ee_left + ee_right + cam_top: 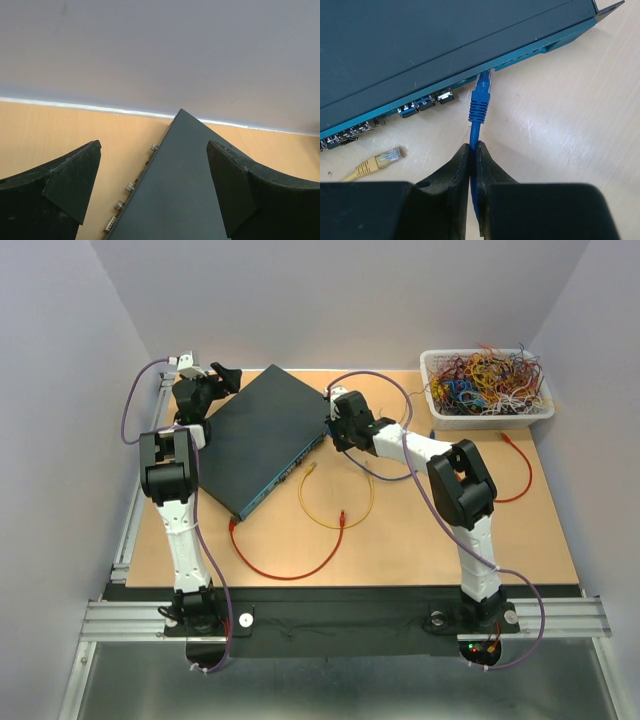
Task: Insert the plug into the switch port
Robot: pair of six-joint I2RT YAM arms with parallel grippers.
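Note:
The switch (260, 435) is a flat dark teal box lying at an angle on the table's left half. Along its front face runs a row of small ports (425, 102). My right gripper (474, 147) is shut on a blue cable just behind its plug (481, 92). The plug's clear tip points into the front face and touches it; I cannot tell whether it is seated in a switch port. In the top view this gripper (335, 420) sits at the switch's right end. My left gripper (154, 146) hangs open over the switch's far corner (180, 190), its fingers holding nothing.
A yellow cable's loose plug (380, 161) lies on the table just left of my right fingers. Its loop (335, 505) and a red cable (290, 565) lie in front of the switch. Another red cable (520, 475) lies at right. A white basket (437, 412) of coloured wires stands back right.

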